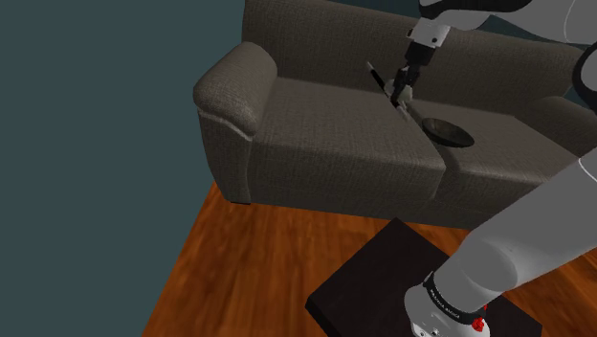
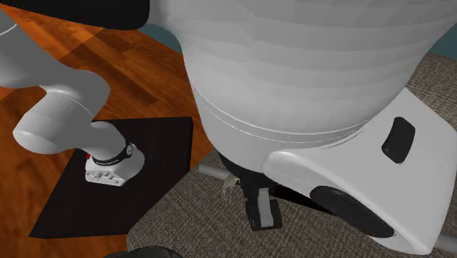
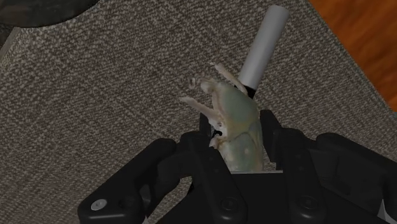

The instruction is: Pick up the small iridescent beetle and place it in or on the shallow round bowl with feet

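Two things could spoil this from here: the beetle slipping out of the grip, and the bowl getting bumped as you arrive.

Farthest from the bowl, at the shoulder view's left, the sofa [image 1: 316, 129] ends at its armrest and front edge, and below that is wooden floor [image 1: 258, 254]. If the beetle drops and rolls away from the bowl, it could go over that edge, so keep your path off that side.

Nearer the bowl, a white cylinder [image 3: 265, 38] with a dark tip sticks out of the grip right against the beetle, on the side away from the bowl. It isn't between you and the bowl. A low sweep or a swing backward could knock it against the sofa.

Next comes the gripper [image 3: 238, 137], closed on the beetle [image 3: 236, 114]. The pale greenish body is clasped between the two black fingers, and its legs and head poke out past the tips. The shell looks smooth and rounded, so I'd judge that a jerk or a quick wrist turn could squeeze it out. The beetle is near the bowl, over the seat cushion. I can't tell how far above the fabric it is, so lift before you travel or the legs may drag.

Last is the bowl [image 1: 471, 137], dark and shallow, sitting on the seat with bare fabric all round it. You have open room to come down from above. The cushion is soft, though, so pressing on the rim or coming in from the side could tip the bowl on its feet or shove it along.
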Motion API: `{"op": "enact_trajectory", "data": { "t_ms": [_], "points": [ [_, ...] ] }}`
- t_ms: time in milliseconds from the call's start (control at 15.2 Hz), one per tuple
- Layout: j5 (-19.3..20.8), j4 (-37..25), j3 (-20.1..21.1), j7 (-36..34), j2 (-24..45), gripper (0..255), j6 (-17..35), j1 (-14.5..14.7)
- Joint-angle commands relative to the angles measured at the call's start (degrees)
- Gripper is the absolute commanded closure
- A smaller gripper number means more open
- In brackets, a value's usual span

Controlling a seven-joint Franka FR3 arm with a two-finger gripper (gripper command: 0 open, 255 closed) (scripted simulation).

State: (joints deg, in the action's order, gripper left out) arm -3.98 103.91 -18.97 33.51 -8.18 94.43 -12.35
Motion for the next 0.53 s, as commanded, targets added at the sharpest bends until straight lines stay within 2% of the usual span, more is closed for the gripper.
{"op": "enact_trajectory", "data": {
  "t_ms": [0, 462],
  "points": [
    [0.6, 0.9, -1.4, 2.5, -0.9, 255, -0.2, -1.1],
    [2.3, 1.4, -6.9, 11.7, -2.1, 255, -1.4, -5.2]
  ]
}}
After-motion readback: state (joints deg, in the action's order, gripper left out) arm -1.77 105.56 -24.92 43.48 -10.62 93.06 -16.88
